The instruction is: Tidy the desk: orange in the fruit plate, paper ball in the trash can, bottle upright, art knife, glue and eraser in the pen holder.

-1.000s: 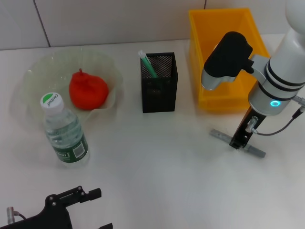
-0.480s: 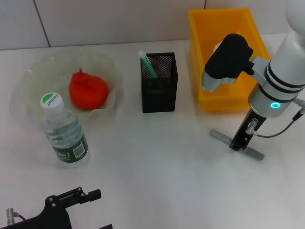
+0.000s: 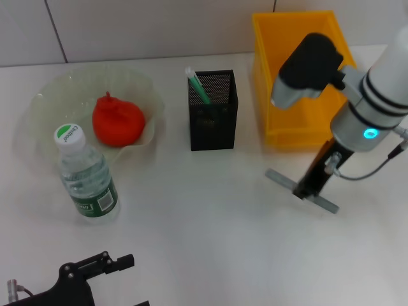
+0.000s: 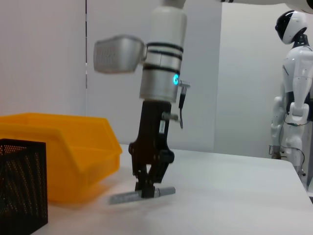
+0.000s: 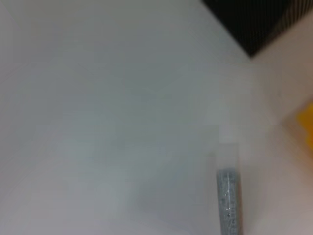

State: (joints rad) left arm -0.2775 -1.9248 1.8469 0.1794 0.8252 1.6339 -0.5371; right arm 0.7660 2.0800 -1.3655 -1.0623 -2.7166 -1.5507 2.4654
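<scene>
One gripper is working: the right gripper (image 3: pixel 305 189), fingers pinched on the gray knife (image 3: pixel 301 190) at its middle, holds it level just above the table (image 3: pixel 210 217), in front of the yellow bin (image 3: pixel 299 76) and right of the pen holder (image 3: pixel 213 109). Left gripper (image 3: pixel 102 264) sits parked at the near edge, well apart; its fingers are open.
</scene>
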